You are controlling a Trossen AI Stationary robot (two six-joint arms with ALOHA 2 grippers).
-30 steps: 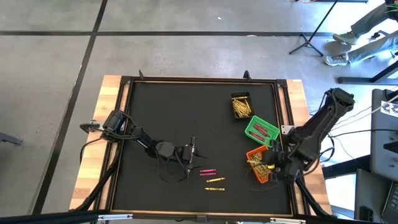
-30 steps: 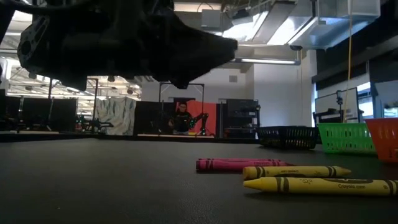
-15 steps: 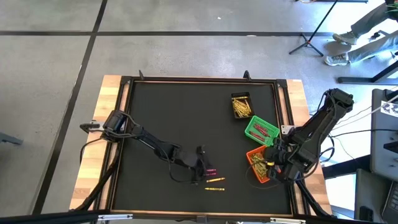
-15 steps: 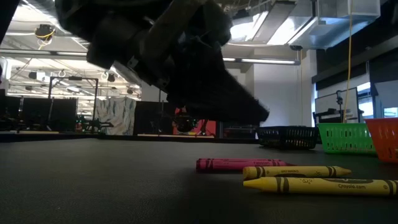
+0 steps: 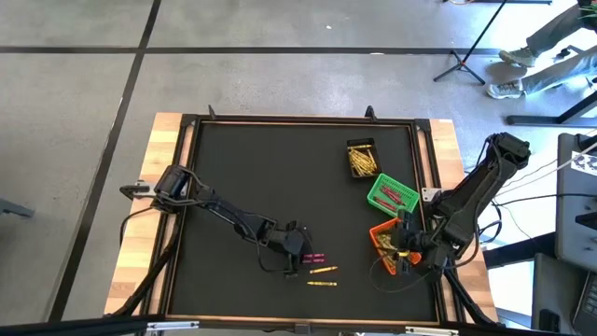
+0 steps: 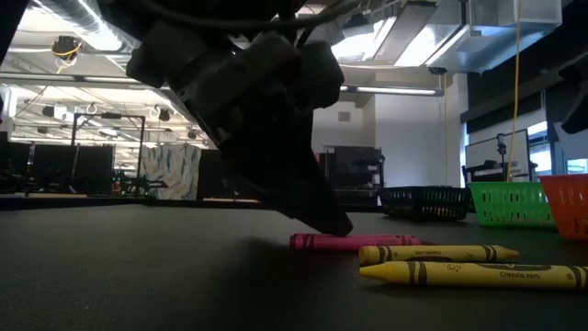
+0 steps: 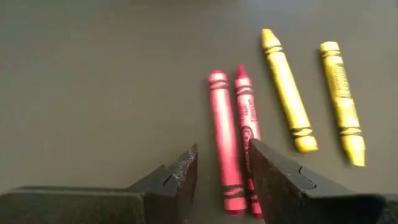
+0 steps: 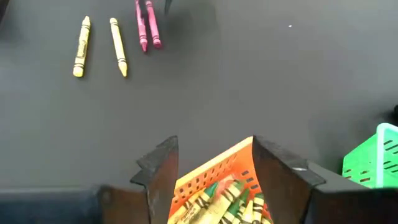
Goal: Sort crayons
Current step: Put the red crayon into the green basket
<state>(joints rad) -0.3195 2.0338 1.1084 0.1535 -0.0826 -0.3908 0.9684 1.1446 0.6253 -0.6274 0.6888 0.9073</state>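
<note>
Left wrist view: left gripper point(image 7: 221, 171), fingers narrowly parted, straddles one pink crayon point(image 7: 224, 140); its touching red neighbour point(image 7: 247, 134) risks being grabbed or knocked away.

Left arm stretched low across the table, left gripper point(image 7: 219, 171) tipped down at the surface, fingers parted. Right gripper point(image 8: 211, 163) at the table's right edge, fingers spread.

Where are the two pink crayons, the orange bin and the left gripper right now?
pink crayons point(image 7: 227, 143), left wrist view, wrapper of one.
orange bin point(image 8: 214, 171), right wrist view, perforated wall.
left gripper point(image 7: 221, 165), left wrist view, between fingertips.
</note>
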